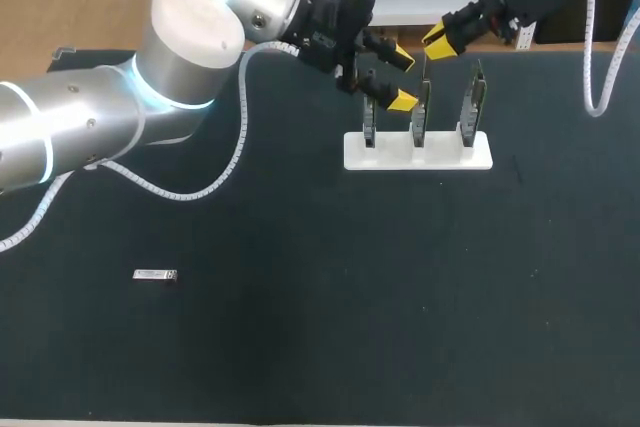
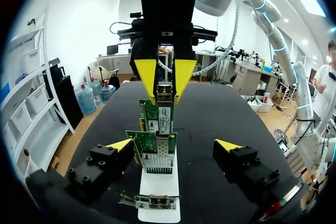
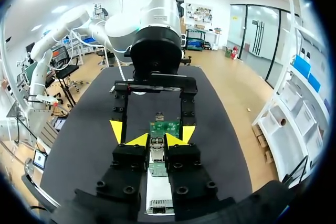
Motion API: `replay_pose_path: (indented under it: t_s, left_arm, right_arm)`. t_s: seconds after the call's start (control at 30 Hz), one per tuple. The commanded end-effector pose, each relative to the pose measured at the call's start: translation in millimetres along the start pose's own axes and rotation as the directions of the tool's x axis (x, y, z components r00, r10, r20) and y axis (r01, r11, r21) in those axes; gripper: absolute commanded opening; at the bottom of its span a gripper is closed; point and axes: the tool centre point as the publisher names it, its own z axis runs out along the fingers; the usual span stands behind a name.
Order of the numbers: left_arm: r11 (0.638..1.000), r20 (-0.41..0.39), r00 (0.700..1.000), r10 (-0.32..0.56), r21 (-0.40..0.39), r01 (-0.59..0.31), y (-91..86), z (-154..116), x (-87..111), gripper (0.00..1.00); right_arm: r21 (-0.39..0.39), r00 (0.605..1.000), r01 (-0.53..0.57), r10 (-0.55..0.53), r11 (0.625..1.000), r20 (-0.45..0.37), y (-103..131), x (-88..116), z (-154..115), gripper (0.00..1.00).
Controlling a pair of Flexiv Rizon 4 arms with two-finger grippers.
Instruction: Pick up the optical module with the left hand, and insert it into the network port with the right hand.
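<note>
Optical module (image 2: 164, 93) is pinched between the yellow tips of the right gripper (image 3: 156, 140), which are drawn in tight against its two sides. That gripper hangs right of centre near the back edge of the table, over a row of network cards (image 1: 421, 112). The module's free end lies at the top edge of a green card; I cannot tell whether it has entered a port.

The three cards stand upright in a white holder (image 1: 440, 159) on the dark table (image 1: 400, 297).

The left gripper (image 1: 401, 78) is just left of the right one, with its jaws spread wide and nothing held. In its wrist view a card stands between the fingers, its edge right up against the left one's tip. The left arm (image 1: 190, 57) comes in from the far left.

Well apart from all this, at the near left, a small silver piece (image 1: 155, 275) shaped like a second module lies flat on the table.
</note>
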Motion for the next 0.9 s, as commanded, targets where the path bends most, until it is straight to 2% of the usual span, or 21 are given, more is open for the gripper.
replay_pose_path:
  t_s: [0.03, 0.9]
  left_arm:
    - [1.000, -0.001, 1.000, 0.001, 0.002, -0.001, 1.3, 0.3, 0.0, 1.00]
    - [1.000, -0.001, 1.000, 0.001, 0.002, -0.001, 1.3, 0.3, 0.0, 1.00]
  right_arm:
    - [0.007, 1.000, 0.005, -0.005, 1.000, 0.003, 0.1, -1.7, -0.6, 0.00]
    - [0.008, 1.000, 0.011, -0.011, 1.000, -0.004, -0.8, 1.9, 2.3, 0.00]
